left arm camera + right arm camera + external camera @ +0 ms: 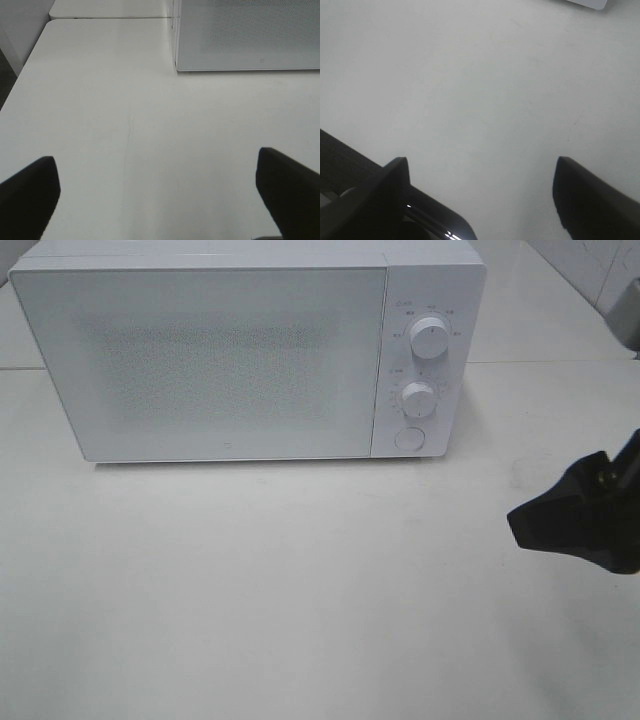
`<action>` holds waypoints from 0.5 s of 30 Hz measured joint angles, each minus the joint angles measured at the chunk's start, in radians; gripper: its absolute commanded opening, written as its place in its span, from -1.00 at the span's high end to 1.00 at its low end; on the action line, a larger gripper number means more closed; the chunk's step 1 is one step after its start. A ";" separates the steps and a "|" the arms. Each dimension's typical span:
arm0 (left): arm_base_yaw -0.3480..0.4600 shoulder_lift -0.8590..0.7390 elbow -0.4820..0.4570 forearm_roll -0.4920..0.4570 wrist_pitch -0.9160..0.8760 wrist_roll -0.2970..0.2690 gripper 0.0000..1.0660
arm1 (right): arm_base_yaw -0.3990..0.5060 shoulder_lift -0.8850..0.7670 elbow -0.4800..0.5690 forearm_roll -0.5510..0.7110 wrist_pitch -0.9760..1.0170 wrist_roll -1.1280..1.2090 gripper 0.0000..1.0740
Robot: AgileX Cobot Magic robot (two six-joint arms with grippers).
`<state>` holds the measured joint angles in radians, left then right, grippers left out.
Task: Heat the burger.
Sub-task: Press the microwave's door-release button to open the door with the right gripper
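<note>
The burger shows in no view; whether it sits behind the shut microwave [200, 360] door, I cannot tell. The left gripper [156, 160] and right gripper [482, 161] gape wide, empty. Turning the lower dial [418, 397] now might run the microwave with nothing inside.

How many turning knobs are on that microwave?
2: the upper knob sits high on the right panel of the microwave; the lower knob is just beneath, above a round button. None looks hidden.

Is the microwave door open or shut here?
Shut. In the high view the door lies flush with the control panel, with no gap along its edge and none of the interior showing.
</note>
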<state>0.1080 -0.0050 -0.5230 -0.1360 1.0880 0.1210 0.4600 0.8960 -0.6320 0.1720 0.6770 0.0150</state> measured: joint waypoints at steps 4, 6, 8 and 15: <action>0.000 0.000 0.000 0.000 0.000 0.000 -0.88 | 0.000 -0.118 0.000 -0.012 0.089 -0.001 -0.42; 0.000 0.000 0.000 0.000 0.000 0.000 -0.88 | 0.000 -0.174 0.000 -0.024 0.120 -0.001 -0.42; 0.000 0.000 0.000 0.000 0.000 0.000 -0.88 | 0.000 -0.205 0.000 -0.033 0.136 -0.001 -0.42; 0.000 0.000 0.000 0.000 0.000 0.000 -0.88 | 0.000 -0.448 0.000 -0.072 0.235 -0.001 -0.42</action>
<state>0.1080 -0.0050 -0.5230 -0.1360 1.0880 0.1210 0.4600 0.4480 -0.6320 0.1000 0.9120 0.0140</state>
